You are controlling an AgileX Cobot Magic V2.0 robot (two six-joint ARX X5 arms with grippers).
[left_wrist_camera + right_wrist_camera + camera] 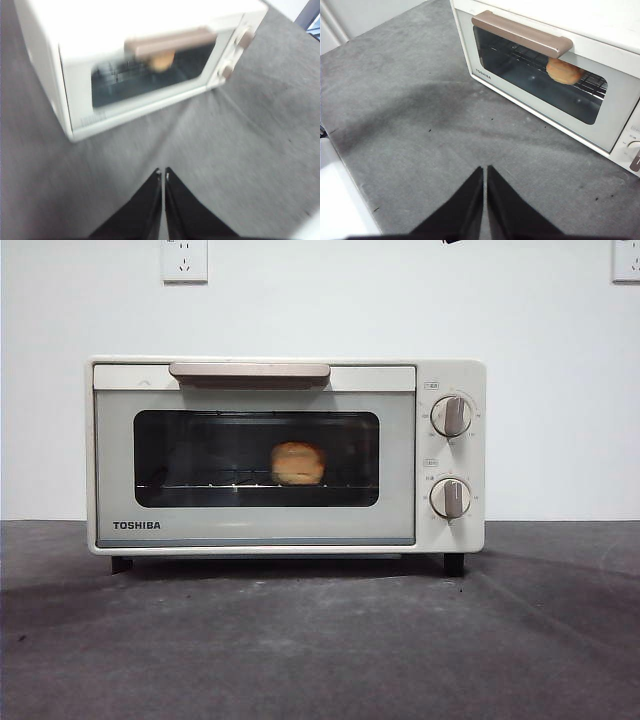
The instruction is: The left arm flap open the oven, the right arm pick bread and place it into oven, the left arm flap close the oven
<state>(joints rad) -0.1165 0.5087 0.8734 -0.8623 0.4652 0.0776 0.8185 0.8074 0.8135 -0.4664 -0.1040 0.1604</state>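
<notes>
Bread (298,463) is sitting mid-frame behind the oven (255,530) door, soft, crushable; my claws (163,172) (485,169) are hanging closed, empty.

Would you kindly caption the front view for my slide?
Bread on the wire rack inside the closed oven.

My front view is sharp and evenly lit; the white wall (320,310) is bright, and a soft shadow lies on the grey table (320,640) under the oven (285,455) and across the left foreground. The bread (298,463) glows behind dark glass with faint reflections. My left wrist view is smeared with motion blur, and the oven top (140,20) is blown out to pure white. My right wrist view is crisp, with a broad diagonal shadow on the table (420,110).
</notes>
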